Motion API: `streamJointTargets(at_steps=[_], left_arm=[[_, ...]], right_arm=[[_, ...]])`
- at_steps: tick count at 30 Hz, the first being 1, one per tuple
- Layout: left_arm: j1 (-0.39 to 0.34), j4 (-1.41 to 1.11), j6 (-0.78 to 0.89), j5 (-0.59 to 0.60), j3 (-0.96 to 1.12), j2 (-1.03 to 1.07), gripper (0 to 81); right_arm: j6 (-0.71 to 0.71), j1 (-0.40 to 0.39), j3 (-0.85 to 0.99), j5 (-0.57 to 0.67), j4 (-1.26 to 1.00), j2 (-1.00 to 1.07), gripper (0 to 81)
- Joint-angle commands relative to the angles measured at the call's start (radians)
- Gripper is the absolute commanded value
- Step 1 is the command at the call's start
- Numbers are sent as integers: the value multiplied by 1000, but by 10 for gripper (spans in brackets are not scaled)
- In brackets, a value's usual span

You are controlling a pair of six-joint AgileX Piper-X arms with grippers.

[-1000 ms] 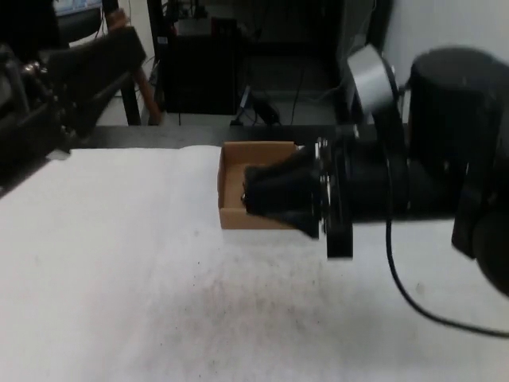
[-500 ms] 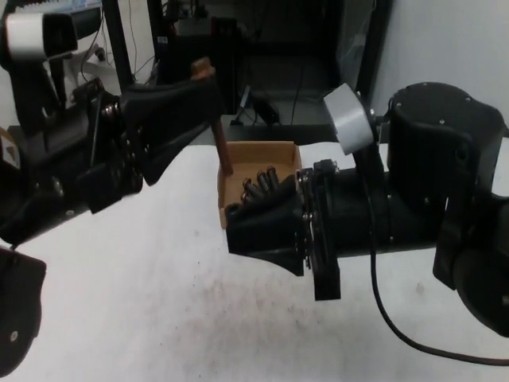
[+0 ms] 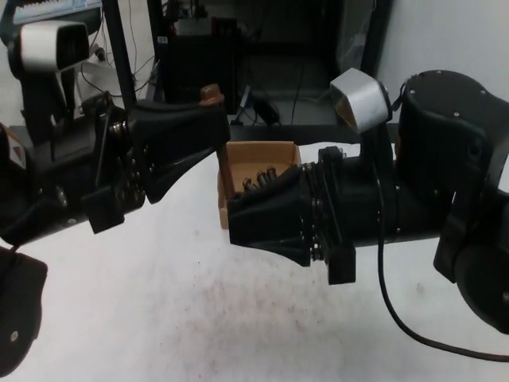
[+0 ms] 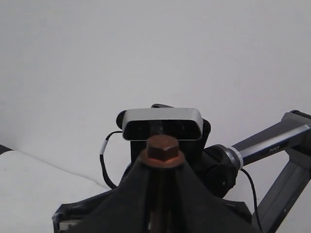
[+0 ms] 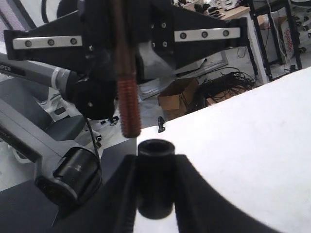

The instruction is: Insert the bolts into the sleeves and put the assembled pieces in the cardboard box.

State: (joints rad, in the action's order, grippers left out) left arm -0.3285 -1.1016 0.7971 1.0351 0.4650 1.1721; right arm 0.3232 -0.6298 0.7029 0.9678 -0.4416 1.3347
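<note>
My left gripper [image 3: 216, 131] is shut on a brown bolt [image 3: 211, 95] held upright, hex head [image 4: 164, 149] up. In the right wrist view the bolt's threaded end [image 5: 129, 112] hangs just above and slightly to one side of a black sleeve's [image 5: 155, 179] open mouth. My right gripper [image 5: 155, 167] is shut on that sleeve and holds it upright. In the high view both grippers meet in front of the cardboard box [image 3: 258, 150], the right gripper [image 3: 236, 215] just below the left. Several dark assembled pieces [image 3: 258, 180] lie in the box.
White padded bench [image 3: 159, 302] spreads in front of the arms. The right arm's wrist camera [image 4: 163, 124] faces the left gripper at close range. Dark racks and cables [image 3: 262, 72] stand beyond the bench's far edge.
The left arm swung in from the left with the bolt and brought it over the right gripper. The right gripper stayed at the box, still covering part of it.
</note>
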Motion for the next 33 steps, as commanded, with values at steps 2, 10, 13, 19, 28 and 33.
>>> streamJointTargets(at_steps=[2, 10, 13, 19, 28, 33], left_arm=[[-4, -8, -12, -19, 3, -2, 2], [-4, -8, -12, 7, 3, -2, 2], [-4, -8, -4, 23, 3, -2, 2], [-4, -8, -1, 53, 3, -2, 2], [-4, -8, 10, 65, 3, -2, 2], [-4, -8, 2, 43, 3, -2, 2]], right_arm=[[15, -24, 0, 20, -19, -6, 8], [15, -35, 0, 20, -19, -6, 8], [15, -29, 0, 20, -19, -6, 8], [13, -8, 0, 26, -19, -6, 8], [28, 2, 0, 42, -90, -6, 8], [36, 0, 0, 58, -96, -6, 8]])
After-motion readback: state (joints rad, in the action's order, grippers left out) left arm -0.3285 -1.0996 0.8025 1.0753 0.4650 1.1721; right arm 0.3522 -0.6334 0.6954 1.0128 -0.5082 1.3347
